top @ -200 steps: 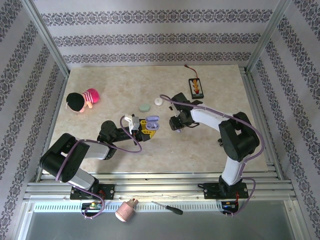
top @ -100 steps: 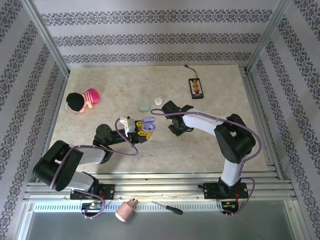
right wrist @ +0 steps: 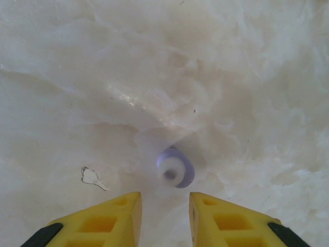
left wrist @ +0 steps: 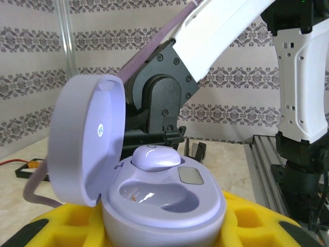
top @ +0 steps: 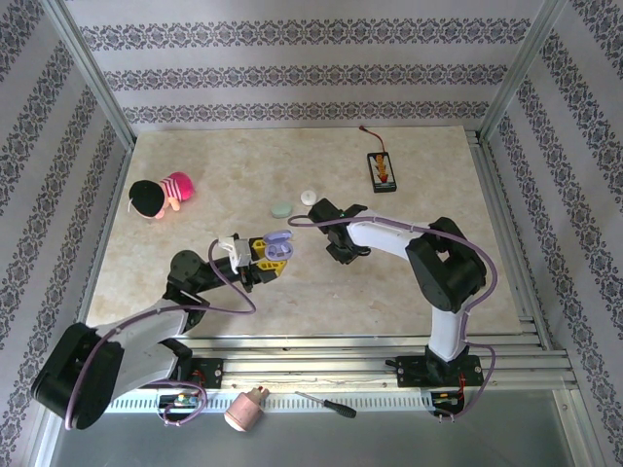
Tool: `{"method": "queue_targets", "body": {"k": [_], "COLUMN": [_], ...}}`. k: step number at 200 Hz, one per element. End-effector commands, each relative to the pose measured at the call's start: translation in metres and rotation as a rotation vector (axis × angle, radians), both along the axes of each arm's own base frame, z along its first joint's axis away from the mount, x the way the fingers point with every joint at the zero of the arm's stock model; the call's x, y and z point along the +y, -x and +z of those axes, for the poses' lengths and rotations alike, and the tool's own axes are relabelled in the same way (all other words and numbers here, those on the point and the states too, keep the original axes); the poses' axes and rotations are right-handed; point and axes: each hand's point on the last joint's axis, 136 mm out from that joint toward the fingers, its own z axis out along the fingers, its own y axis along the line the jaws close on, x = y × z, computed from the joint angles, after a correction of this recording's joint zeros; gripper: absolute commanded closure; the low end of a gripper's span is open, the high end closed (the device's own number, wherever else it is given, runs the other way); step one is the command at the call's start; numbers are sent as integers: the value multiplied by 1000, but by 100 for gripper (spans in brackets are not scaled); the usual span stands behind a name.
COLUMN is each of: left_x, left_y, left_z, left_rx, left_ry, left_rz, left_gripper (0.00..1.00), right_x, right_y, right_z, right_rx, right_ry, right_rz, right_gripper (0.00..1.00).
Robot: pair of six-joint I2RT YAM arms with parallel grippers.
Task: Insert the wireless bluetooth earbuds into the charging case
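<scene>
Where the left gripper (top: 270, 256) pinches the single lavender charging case (left wrist: 154, 200) between its yellow pads, lid raised, the first earbud (left wrist: 156, 157) sits in one of the two wells; the other well lies bare. The second earbud (right wrist: 175, 168) rests on the marbled table (right wrist: 231, 77), just ahead of the right gripper (right wrist: 164, 206), whose two fingers stand slightly apart, touching nothing. Beyond lie one pale green disc (top: 281, 208), one white disc (top: 309, 197), one plush toy (top: 161, 195) and one black board (top: 382, 169).
</scene>
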Motion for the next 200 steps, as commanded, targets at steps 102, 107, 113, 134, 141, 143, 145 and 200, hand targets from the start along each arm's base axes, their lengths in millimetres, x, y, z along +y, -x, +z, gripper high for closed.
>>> {"method": "queue_targets", "body": {"k": [102, 107, 113, 134, 141, 143, 145, 200], "left_x": [44, 44, 45, 46, 46, 47, 47, 47], "left_y": [-26, -27, -29, -33, -34, -34, -34, -35], "left_z": [3, 3, 3, 0, -1, -2, -2, -6], "left_rx": [-23, -23, -21, -17, -15, -14, -14, -4], "left_ry": [-43, -42, -41, -39, -41, -41, -41, -49], "left_rz": [336, 338, 339, 348, 350, 353, 352, 350], "left_gripper": [69, 69, 69, 70, 69, 69, 69, 69], "right_x": [18, 18, 16, 11, 8, 7, 6, -21], "right_y": [-16, -16, -17, -16, -15, -14, -15, -6], "right_z": [19, 19, 19, 14, 13, 12, 12, 4], "right_rx": [-30, -30, -29, -1, 8, 10, 11, 49], "right_ry": [-114, -112, -112, -121, -118, -117, -117, -125], "right_rz": [-67, -68, -73, -112, -130, -135, -140, -246], "right_gripper": [64, 64, 64, 64, 65, 65, 65, 76]}}
